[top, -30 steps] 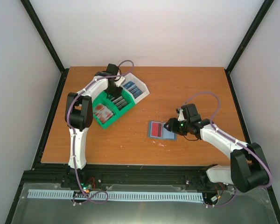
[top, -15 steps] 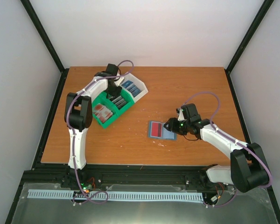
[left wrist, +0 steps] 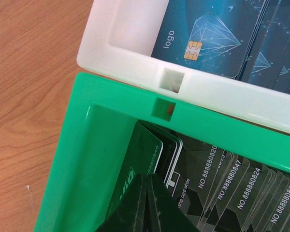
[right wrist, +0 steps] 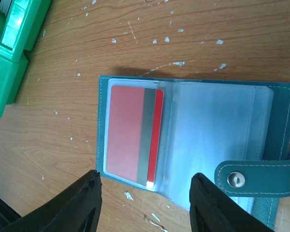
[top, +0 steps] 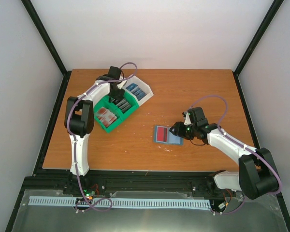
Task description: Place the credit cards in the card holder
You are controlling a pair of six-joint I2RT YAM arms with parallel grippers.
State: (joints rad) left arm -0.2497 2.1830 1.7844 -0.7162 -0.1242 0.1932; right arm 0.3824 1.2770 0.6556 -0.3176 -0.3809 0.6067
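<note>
Left jaws tighter among "NO.888888" cards (left wrist: 232, 186)

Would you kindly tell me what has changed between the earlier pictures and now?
The left pincer closed among the dark cards in the green bin, its elbow shifting slightly left; whether it grips one is unclear. The right pincer, card holder and red card stayed put.

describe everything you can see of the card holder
The card holder is a teal wallet with pale stitching, lying open and flat on the wooden table. Inside are clear plastic sleeves. One holds a red card with a grey stripe, and the one beside it looks empty. A teal strap with a metal snap lies across the empty sleeve. The right gripper is open at the holder's edge; whether it touches cannot be told.
</note>
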